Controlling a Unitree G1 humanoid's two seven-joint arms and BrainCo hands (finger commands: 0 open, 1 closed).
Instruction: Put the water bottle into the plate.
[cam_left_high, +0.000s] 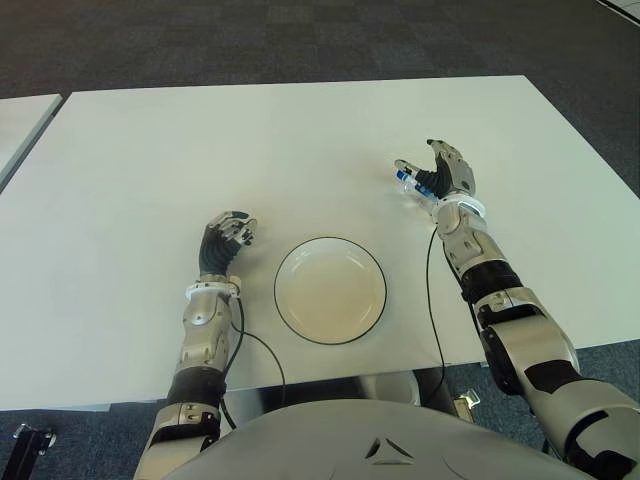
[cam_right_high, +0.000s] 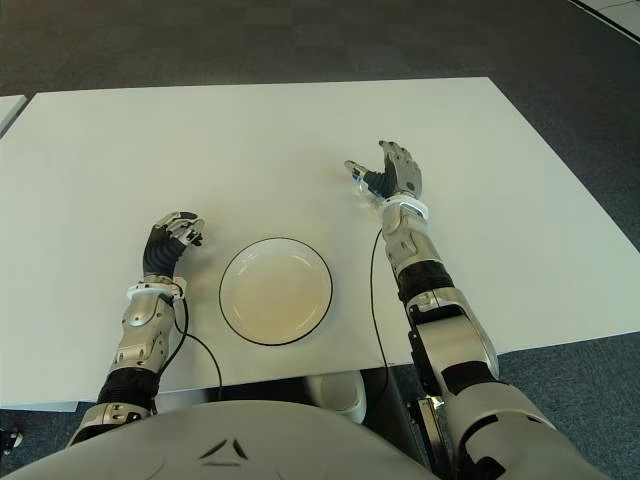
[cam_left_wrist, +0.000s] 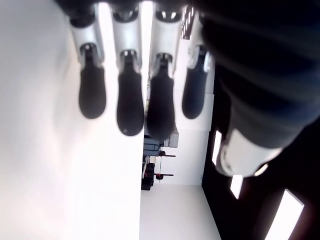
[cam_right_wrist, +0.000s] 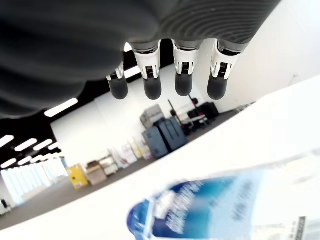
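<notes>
The water bottle (cam_left_high: 408, 186), clear with a blue label, lies on the white table (cam_left_high: 250, 140) to the right of and beyond the plate. My right hand (cam_left_high: 421, 162) is at the bottle with fingers and thumb spread and not closed on it. In the right wrist view the straight fingers (cam_right_wrist: 183, 80) hang apart from the blue label (cam_right_wrist: 200, 212). The white plate (cam_left_high: 330, 290) with a dark rim sits near the front edge with nothing on it. My left hand (cam_left_high: 230, 232) shows just left of the plate, loosely bent and holding nothing.
A second table's corner (cam_left_high: 20, 120) shows at the far left. Dark carpet (cam_left_high: 300, 40) lies beyond the table. Cables (cam_left_high: 435, 300) run along both forearms near the front edge.
</notes>
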